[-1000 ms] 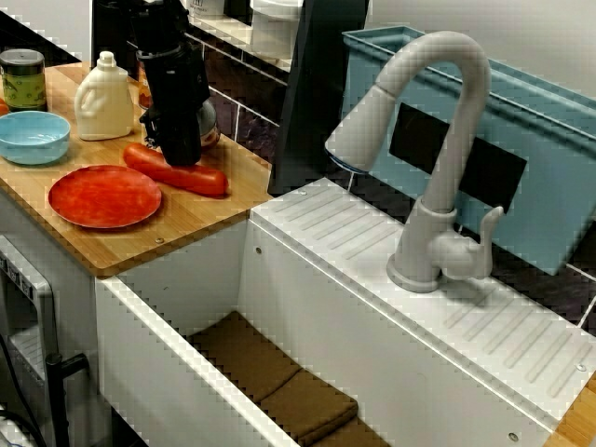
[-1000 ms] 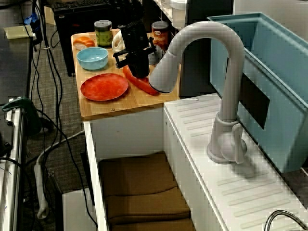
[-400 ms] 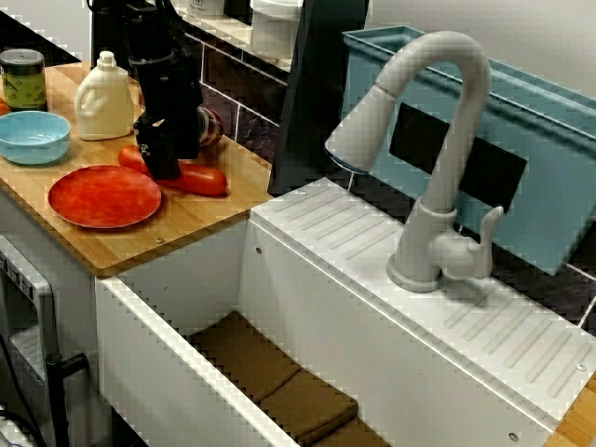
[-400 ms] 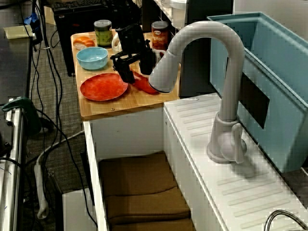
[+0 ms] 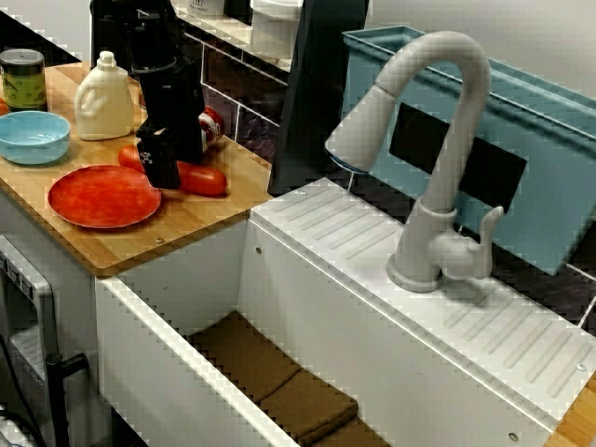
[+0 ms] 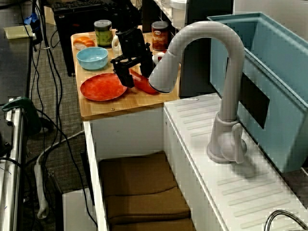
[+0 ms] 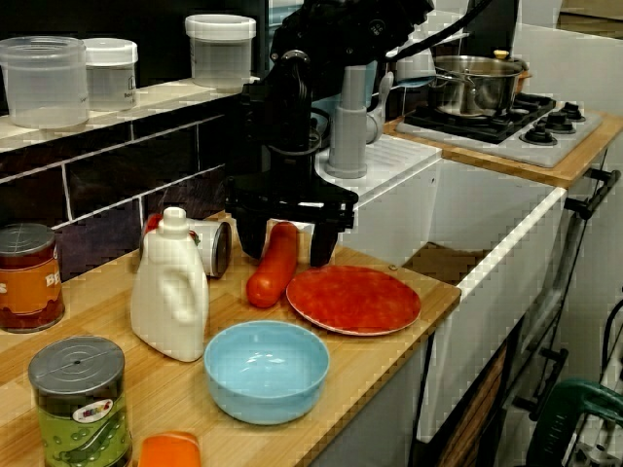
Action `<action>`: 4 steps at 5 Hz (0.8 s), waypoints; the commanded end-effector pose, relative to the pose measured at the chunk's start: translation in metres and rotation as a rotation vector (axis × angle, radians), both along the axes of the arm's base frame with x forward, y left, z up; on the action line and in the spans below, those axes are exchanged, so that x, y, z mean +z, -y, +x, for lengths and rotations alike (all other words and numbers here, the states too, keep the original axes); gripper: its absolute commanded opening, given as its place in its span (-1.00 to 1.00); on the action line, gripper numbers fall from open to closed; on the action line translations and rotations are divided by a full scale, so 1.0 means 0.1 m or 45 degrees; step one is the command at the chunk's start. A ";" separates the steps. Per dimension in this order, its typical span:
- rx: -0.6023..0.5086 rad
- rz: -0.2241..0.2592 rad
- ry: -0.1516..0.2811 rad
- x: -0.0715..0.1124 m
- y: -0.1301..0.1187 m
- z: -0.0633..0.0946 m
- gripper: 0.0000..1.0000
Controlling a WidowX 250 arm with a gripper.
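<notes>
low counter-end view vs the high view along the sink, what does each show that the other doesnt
Only the low counter-end view shows the steel pot on the stove. Only the high view along the sink shows the faucet's arched spout and the long blue bin behind it. Both show the tool open astride the red sausage, plus the red plate, blue bowl and green-labelled can.

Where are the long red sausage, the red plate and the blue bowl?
sausage (image 7: 273, 266): side view, middle of its length.
plate (image 7: 355, 300): side view, its bare centre.
bowl (image 7: 266, 403): side view, its outer wall.
</notes>
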State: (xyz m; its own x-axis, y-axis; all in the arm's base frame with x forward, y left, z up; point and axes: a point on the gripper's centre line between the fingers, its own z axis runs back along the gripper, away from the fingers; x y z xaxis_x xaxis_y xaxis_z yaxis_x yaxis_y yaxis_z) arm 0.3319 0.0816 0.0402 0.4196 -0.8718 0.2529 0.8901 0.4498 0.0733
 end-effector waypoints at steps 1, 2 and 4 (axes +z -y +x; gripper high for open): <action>0.007 0.024 0.029 0.08 -0.02 0.08 1.00; 0.007 0.032 0.024 0.03 0.00 0.08 1.00; 0.035 0.006 -0.010 -0.03 -0.02 0.13 -1.00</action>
State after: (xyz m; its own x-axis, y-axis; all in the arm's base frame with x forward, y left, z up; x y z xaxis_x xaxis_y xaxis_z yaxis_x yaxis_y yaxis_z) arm 0.3374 0.0778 0.0265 0.4510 -0.8588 0.2429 0.8806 0.4725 0.0355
